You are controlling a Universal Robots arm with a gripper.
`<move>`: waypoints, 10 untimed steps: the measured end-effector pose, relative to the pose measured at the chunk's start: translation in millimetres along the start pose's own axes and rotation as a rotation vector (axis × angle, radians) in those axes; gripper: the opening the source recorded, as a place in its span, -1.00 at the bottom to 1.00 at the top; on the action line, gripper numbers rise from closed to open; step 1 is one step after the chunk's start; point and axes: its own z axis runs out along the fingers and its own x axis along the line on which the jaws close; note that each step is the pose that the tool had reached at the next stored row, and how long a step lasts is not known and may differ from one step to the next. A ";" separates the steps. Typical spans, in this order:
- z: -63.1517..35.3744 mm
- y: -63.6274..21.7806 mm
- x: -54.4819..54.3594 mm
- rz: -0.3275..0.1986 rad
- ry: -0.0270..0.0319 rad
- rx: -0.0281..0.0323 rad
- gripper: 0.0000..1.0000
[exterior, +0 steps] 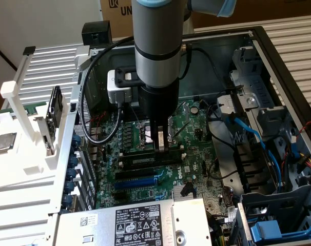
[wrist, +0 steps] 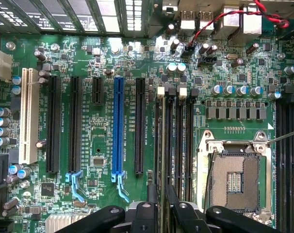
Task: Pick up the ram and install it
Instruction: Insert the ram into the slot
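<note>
Open computer case (exterior: 217, 43) holds green motherboard (wrist: 103, 131) carrying blue slot (wrist: 118, 126), black slots (wrist: 53, 126), white slot (wrist: 25, 116), processor socket (wrist: 234, 182)

Harsh, uneven light fills the exterior view. The white rack (exterior: 22, 159) at its left is almost washed out, while the arm (exterior: 155, 46) shades the motherboard (exterior: 145, 169) beneath it. In the wrist view, glare burns the metal slot covers (wrist: 113, 9) white. The board is brightly lit, and the ram (wrist: 161, 145), clamped in the dark claw (wrist: 161, 213), shows a pale edge.
</note>
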 end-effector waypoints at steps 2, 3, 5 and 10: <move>-0.7 0.9 0.0 0.000 0.0003 -0.0001 -0.58; -1.4 1.4 -0.1 0.000 0.0000 0.0000 -0.58; -4.2 2.9 -0.2 0.000 0.0001 0.0000 -0.58; -18.9 5.0 -0.9 0.000 0.0000 0.0000 -0.58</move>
